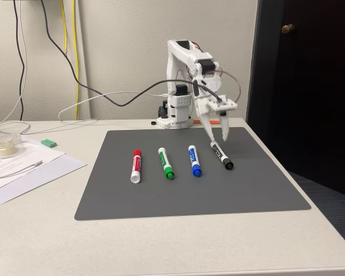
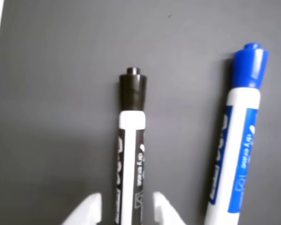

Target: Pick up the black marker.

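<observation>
The fixed view is looking from the table's near side toward the far white arm (image 1: 190,86) across the dark grey rectangular mat (image 1: 190,195), while the wrist view is looking close down onto that same mat (image 2: 61,70).

Dark grey mat (image 1: 190,195) lies on a white table (image 1: 40,241). On the mat, in a row, fixed view left to right: red marker (image 1: 135,165), green marker (image 1: 165,163), blue marker (image 1: 194,160), each apart from the next. Papers (image 1: 23,169) left of the mat, a clear round container (image 1: 4,146) resting on them, a small green block (image 1: 49,142) near it. Cables (image 1: 69,63) hang down the wall behind. Dark door (image 1: 305,86) at right with a round knob (image 1: 286,28).
</observation>
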You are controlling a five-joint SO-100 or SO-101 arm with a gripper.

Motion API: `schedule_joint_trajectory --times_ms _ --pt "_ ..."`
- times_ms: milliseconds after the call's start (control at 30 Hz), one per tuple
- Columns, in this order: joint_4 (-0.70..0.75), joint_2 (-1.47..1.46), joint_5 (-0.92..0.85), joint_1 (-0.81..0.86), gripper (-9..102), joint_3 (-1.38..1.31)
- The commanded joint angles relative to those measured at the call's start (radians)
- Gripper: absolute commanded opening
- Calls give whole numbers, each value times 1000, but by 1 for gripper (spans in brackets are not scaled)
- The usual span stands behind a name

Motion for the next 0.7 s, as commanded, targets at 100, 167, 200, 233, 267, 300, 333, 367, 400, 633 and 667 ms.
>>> schedule_joint_trajectory --times_ms 100,167,200,233,267,300,333,367,400,633,667 --pt "-17 -31 -26 -9 31 -21" --pt "-18 -38 -35 -9 34 -21" --pt "-21 -43 -40 -6 35 -21" --pt "-25 -48 -43 -5 35 -21" --pt "-29 -52 -46 -2 35 -21" --pt "-37 -57 -48 2 35 -21" --pt "-46 -64 -48 3 35 -21" --pt "-58 -75 -48 3 35 -21" --pt "-71 -86 -48 5 35 -21" --pt "-100 -164 -75 14 35 -21" --pt "-103 -172 -75 14 35 -21"
